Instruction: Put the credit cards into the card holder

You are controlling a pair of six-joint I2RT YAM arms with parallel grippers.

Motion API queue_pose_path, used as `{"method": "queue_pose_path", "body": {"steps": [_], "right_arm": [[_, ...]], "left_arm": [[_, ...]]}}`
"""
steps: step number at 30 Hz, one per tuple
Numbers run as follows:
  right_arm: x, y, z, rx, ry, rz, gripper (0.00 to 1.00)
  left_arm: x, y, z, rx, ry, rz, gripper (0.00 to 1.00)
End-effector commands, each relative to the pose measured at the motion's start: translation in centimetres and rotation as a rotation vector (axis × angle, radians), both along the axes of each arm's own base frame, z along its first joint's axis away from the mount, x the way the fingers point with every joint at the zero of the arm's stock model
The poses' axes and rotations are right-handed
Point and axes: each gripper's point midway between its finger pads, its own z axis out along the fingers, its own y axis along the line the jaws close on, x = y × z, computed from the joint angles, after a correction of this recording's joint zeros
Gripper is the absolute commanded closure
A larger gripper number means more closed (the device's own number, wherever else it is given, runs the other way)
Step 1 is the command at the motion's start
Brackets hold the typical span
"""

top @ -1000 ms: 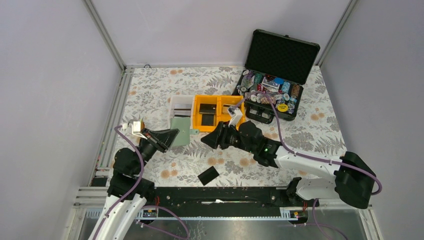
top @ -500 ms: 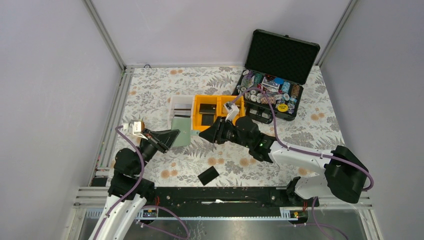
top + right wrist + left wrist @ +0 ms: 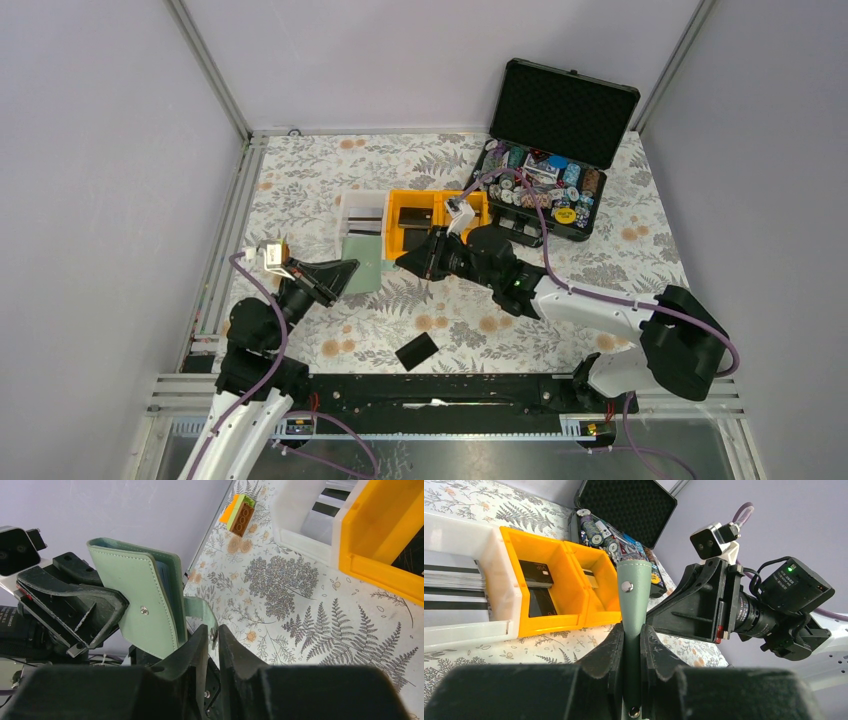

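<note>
The sage-green card holder (image 3: 364,262) is held up off the table, left of the yellow bin. My left gripper (image 3: 343,271) is shut on its edge; in the left wrist view the holder (image 3: 634,592) stands edge-on between the jaws (image 3: 632,647). My right gripper (image 3: 403,262) is shut on the holder's snap strap (image 3: 202,611), with the fingertips (image 3: 213,632) at the snap; the cover (image 3: 142,602) is just to their left. One black credit card (image 3: 416,351) lies on the table near the front. More black cards (image 3: 413,228) lie in the yellow bin.
A yellow bin (image 3: 445,199) and a white bin (image 3: 361,200) stand behind the holder. An open black case (image 3: 560,110) with poker chips is at the back right. A small orange-and-green block (image 3: 240,512) lies on the cloth by the left rail.
My right gripper has moved left and back, up to the card holder's strap. The left gripper and the holder have stayed put.
</note>
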Motion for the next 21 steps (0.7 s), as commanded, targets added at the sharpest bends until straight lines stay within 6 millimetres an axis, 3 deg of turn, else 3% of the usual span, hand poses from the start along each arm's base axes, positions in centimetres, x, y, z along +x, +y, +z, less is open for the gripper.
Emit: {"method": "queue_pose_path", "body": {"steps": [1, 10, 15, 21], "right_arm": [[0.4, 0.9, 2.7, 0.061, -0.056, 0.026, 0.82], [0.1, 1.2, 2.2, 0.055, -0.04, 0.054, 0.82], [0.2, 1.1, 2.0, 0.054, -0.044, 0.045, 1.0], [0.1, 1.0, 3.5, 0.082, -0.067, 0.048, 1.0]], "left_arm": [[-0.5, 0.0, 2.2, -0.033, -0.078, -0.009, 1.0], [-0.3, 0.1, 2.2, -0.034, -0.076, 0.001, 1.0], [-0.3, 0.1, 2.0, -0.028, -0.074, 0.002, 1.0], [0.6, 0.5, 0.6, 0.011, -0.035, 0.037, 1.0]]}}
